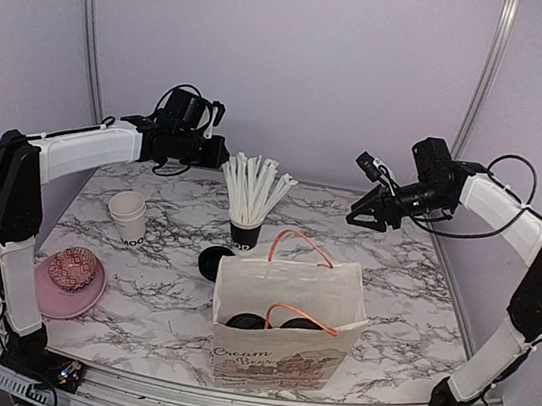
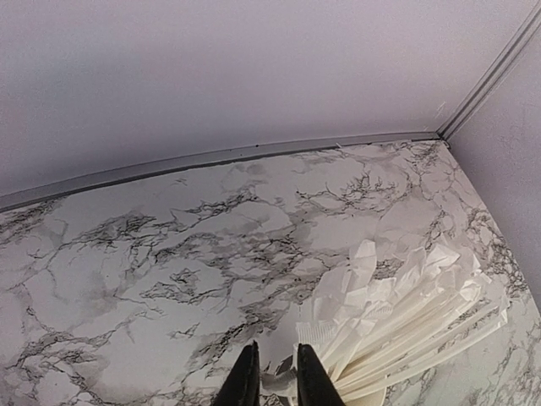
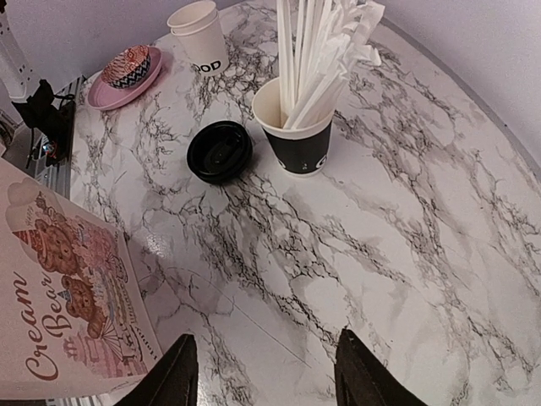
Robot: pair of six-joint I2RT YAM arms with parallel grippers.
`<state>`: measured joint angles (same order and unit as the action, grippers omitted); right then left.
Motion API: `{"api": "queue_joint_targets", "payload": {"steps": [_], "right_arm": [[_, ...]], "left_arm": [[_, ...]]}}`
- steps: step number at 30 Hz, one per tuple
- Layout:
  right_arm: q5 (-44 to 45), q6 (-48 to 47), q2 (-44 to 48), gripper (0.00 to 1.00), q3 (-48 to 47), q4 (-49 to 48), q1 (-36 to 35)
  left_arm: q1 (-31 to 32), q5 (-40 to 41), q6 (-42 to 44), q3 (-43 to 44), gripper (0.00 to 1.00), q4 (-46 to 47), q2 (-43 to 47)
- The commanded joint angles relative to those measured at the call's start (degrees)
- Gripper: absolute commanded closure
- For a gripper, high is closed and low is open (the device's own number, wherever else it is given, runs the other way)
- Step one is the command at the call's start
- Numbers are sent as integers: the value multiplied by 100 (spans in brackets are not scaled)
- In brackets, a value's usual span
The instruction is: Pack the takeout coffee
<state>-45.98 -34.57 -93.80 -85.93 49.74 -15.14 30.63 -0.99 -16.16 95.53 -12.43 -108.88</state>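
Note:
Two black lids (image 1: 246,321) (image 1: 301,324) show inside the open paper bag (image 1: 279,361) at the table's front; they top the takeout coffee cups, whose white bodies are hidden by the bag. My left gripper (image 1: 220,150) hovers high at the back, beside the straw tips. In the left wrist view its fingers (image 2: 245,381) stand a narrow gap apart around the gripper point (image 2: 272,376), with a white straw-wrapper end showing in the gap. Whether it is pinched is unclear. My right gripper (image 1: 362,216) (image 3: 269,372) hangs open over bare marble, holding nothing.
A black cup of white straws (image 1: 244,232) (image 3: 296,139) stands behind the bag (image 3: 59,288). A loose black lid (image 1: 210,260) (image 3: 219,151) lies beside it. Stacked lidless white cups (image 1: 129,215) (image 3: 201,35) and a pink plate (image 1: 71,298) (image 3: 127,89) are at the left.

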Motion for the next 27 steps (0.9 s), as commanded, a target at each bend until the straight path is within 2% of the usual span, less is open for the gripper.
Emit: {"api": "queue_joint_targets", "payload": {"steps": [1, 18, 19, 21, 22, 27], "right_arm": [[-97, -62, 103, 47, -11, -91, 2], [-162, -82, -77, 47, -196, 23, 2], [-165, -84, -82, 47, -200, 19, -3], [-176, -85, -105, 47, -209, 19, 2], [-184, -90, -122, 47, -224, 31, 1], [-216, -107, -194, 47, -317, 113, 2]], "left_arm": [[-31, 65, 57, -25, 85, 91, 150], [-22, 413, 189, -25, 99, -138, 974], [-27, 529, 198, -33, 96, -167, 1027], [-31, 758, 231, -8, 75, -285, 1004], [-45, 805, 212, 45, 69, -370, 913], [-110, 225, -94, 397, 62, -572, 315]]}}
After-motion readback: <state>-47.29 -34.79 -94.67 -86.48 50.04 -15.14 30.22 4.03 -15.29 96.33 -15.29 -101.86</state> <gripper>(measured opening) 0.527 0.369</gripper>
